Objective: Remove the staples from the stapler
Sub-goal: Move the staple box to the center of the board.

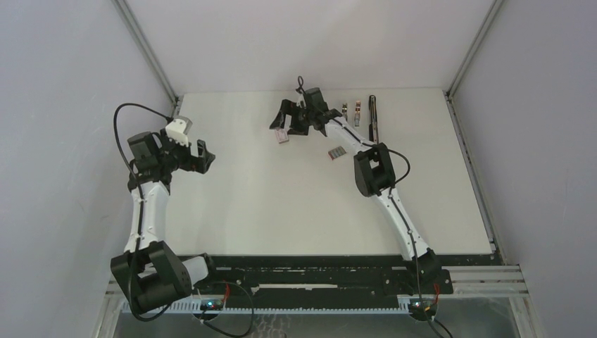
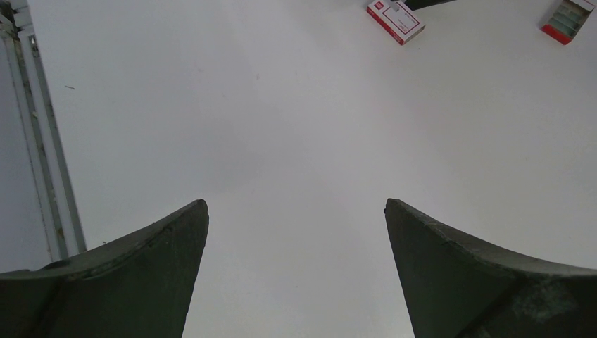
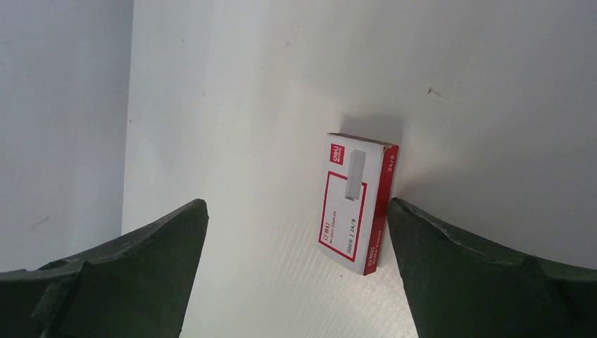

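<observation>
A closed red-and-white staple box (image 3: 355, 204) lies on the white table (image 1: 281, 204) beneath the far-reaching right gripper (image 3: 296, 202), whose fingers are spread wide around it. A nearby open tray (image 2: 569, 17) seems to hold grey rows. The left gripper (image 2: 296, 201), also spread, hovers holding nothing. The black stapler (image 1: 373, 116) lies at the far edge, with two small metallic objects just beside it.

White-and-black arms (image 1: 149, 211), seemingly dark-green jaws

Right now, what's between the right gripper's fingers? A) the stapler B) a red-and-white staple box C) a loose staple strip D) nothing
B: the right wrist view shows the red-and-white staple box lying flat between the fingers of the open right gripper.
</observation>
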